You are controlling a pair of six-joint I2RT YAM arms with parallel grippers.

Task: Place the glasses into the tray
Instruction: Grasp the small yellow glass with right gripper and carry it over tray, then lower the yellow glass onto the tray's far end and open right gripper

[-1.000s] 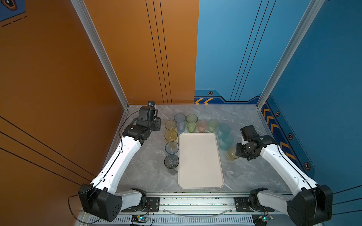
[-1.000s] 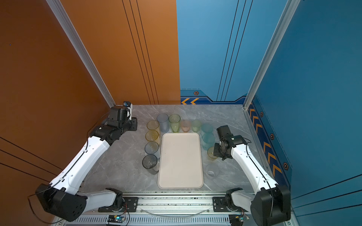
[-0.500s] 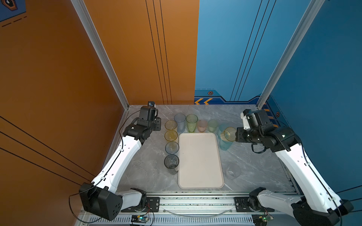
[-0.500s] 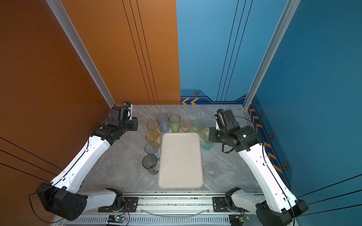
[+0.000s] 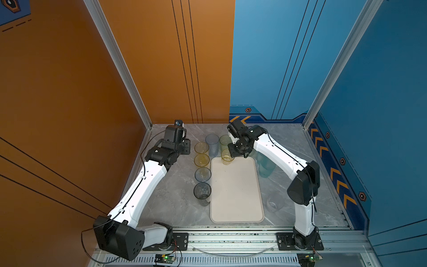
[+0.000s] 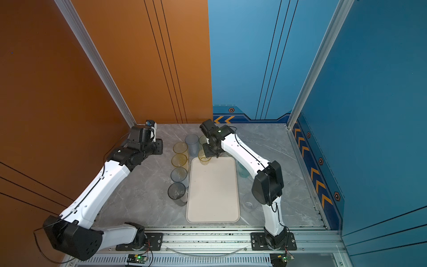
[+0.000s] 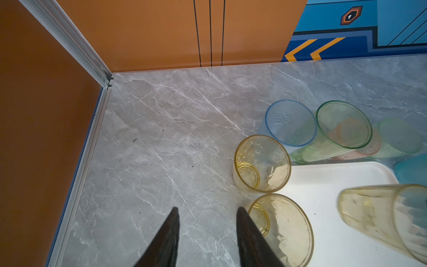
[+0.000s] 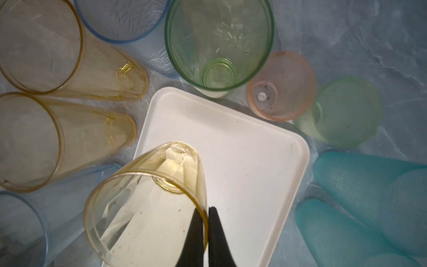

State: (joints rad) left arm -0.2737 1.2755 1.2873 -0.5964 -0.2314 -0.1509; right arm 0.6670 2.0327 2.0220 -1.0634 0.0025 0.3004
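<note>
One yellow glass [image 5: 227, 157] has moved in right gripper [image 8: 206, 211] over the tray [image 5: 235, 191].

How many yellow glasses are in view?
3. Far yellow glass and near yellow glass stand on the table left of the tray; held yellow glass tilts over its far corner, pinched by the right gripper. The arm may hide others.

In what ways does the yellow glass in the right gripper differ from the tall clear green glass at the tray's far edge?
The yellow glass is amber; the green glass is green. The right gripper pinches the yellow glass's rim; the green glass stands free on the table. The yellow glass is tilted over the tray; the green glass stands upright just off its edge. Both are translucent, tapered, empty.
</note>
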